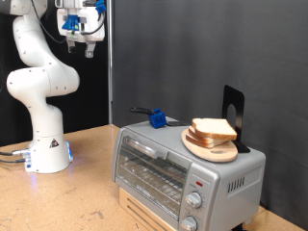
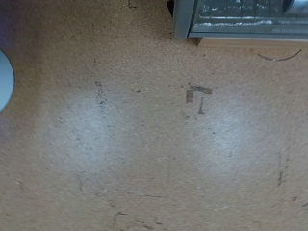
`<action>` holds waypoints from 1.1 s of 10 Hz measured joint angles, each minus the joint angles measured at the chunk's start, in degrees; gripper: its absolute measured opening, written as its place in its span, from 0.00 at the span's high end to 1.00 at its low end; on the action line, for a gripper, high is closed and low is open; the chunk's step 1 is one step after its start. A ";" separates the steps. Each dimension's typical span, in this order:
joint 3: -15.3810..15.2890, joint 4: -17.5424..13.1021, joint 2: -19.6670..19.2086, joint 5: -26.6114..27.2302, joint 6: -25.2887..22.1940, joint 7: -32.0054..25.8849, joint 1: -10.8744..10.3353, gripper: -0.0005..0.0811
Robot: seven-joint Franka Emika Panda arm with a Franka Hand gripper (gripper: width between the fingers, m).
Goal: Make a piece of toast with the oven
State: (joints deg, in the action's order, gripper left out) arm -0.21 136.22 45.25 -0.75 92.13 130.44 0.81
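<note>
The silver-grey toaster oven (image 1: pixel 183 171) stands at the exterior view's bottom right with its glass door shut; two round knobs and a red light sit on its front. On its top a round wooden plate (image 1: pixel 210 149) carries a pile of pale bread slices (image 1: pixel 214 129); no single slice lies apart from the pile. My gripper (image 1: pixel 81 40) hangs high at the exterior view's top left, far from the oven, open and holding nothing. In the wrist view the fingers do not show; only bare table, a corner of the oven (image 2: pixel 248 17) and the edge of the arm's white base appear.
The arm's white base (image 1: pixel 46 154) stands on the wooden table (image 1: pixel 67 202) at the exterior view's left. A blue object (image 1: pixel 156 118) and a black stand (image 1: pixel 233 111) sit on the oven's top. A dark curtain is behind.
</note>
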 joint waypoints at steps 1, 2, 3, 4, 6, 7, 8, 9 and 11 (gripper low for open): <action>0.27 0.32 0.53 -0.31 1.53 -5.39 -0.58 0.00; 0.67 0.51 1.25 -1.25 1.82 -11.75 -1.58 0.00; 1.29 0.55 1.72 -2.53 1.81 -18.36 -2.67 0.00; 2.10 0.55 1.85 -3.74 1.85 -25.11 -3.76 0.00; 2.85 0.59 1.81 -4.33 1.99 -27.61 -4.93 0.00; 3.37 0.67 1.86 -4.31 3.08 -33.04 -5.76 0.00; 4.85 0.77 1.80 -3.99 4.86 -39.49 -7.50 0.00; 6.59 1.21 1.45 -2.59 8.42 -45.51 -9.52 0.00; 9.88 2.76 -0.51 -0.64 19.17 -56.71 -13.79 0.00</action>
State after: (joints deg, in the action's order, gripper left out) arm 9.67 138.98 44.74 -1.38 111.30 73.73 -12.98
